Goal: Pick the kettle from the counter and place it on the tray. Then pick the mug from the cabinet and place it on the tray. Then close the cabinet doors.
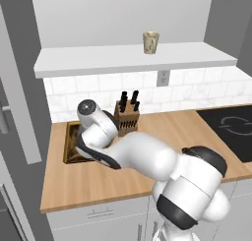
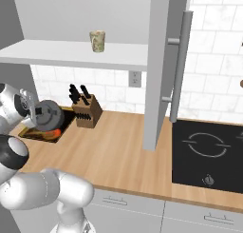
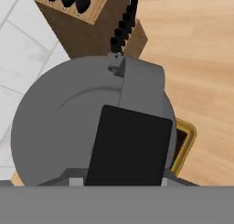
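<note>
At left of the right base view, the claw [image 2: 38,114] grips the kettle [image 2: 47,116] by its handle over the tray [image 2: 43,135]. Kettle placement underway; next, lower and release. Mug [image 2: 97,41] waits on the cabinet shelf.

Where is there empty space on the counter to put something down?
The widest bare wood on the counter lies between the knife block and the black cooktop. The front strip near the drawers is bare too. It is crowded at the far left, where the kettle hangs over the tray.
</note>
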Tool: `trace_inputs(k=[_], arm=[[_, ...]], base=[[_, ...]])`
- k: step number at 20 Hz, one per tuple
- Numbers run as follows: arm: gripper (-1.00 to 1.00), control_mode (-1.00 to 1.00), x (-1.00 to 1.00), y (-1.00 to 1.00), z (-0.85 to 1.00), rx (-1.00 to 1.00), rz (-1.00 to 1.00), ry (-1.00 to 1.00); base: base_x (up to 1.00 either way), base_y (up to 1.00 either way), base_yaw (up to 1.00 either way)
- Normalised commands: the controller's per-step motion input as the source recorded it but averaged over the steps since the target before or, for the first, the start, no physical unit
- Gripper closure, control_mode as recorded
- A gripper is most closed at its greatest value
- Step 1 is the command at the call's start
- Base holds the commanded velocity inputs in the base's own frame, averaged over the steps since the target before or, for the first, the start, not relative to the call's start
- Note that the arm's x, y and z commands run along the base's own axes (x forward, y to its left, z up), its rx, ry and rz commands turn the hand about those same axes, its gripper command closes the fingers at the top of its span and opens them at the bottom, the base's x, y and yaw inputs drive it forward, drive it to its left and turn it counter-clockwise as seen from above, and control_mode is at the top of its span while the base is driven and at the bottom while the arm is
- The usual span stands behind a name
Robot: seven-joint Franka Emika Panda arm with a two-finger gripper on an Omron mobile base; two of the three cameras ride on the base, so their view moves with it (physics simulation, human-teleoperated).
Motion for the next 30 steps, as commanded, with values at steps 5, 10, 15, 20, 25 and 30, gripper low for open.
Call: trace_inputs(k=[5, 10, 15, 20, 25, 30], arm=[[1.00, -1.00, 0.46, 0.33, -0.08, -0.03, 0.00, 0.00], [1.00, -1.00, 0.46, 0.05, -0.02, 0.00, 0.00, 0.00], [1.00, -1.00, 0.31, 0.00, -0.16, 0.00, 0.00, 0.01], [1.00, -1.00, 0.35, 0.02, -0.22, 0.00, 0.00, 0.01], [1.00, -1.00, 0.28, 0.06, -0.19, 0.00, 0.00, 0.00], [1.00, -1.00, 0.10, 0.02, -0.22, 0.00, 0.00, 0.00]], base=[[0.00, 0.00, 0.00], [0.00, 0.00, 0.00], [0.00, 0.00, 0.00], [0.00, 0.00, 0.00], [0.00, 0.00, 0.00], [0.00, 0.00, 0.00]])
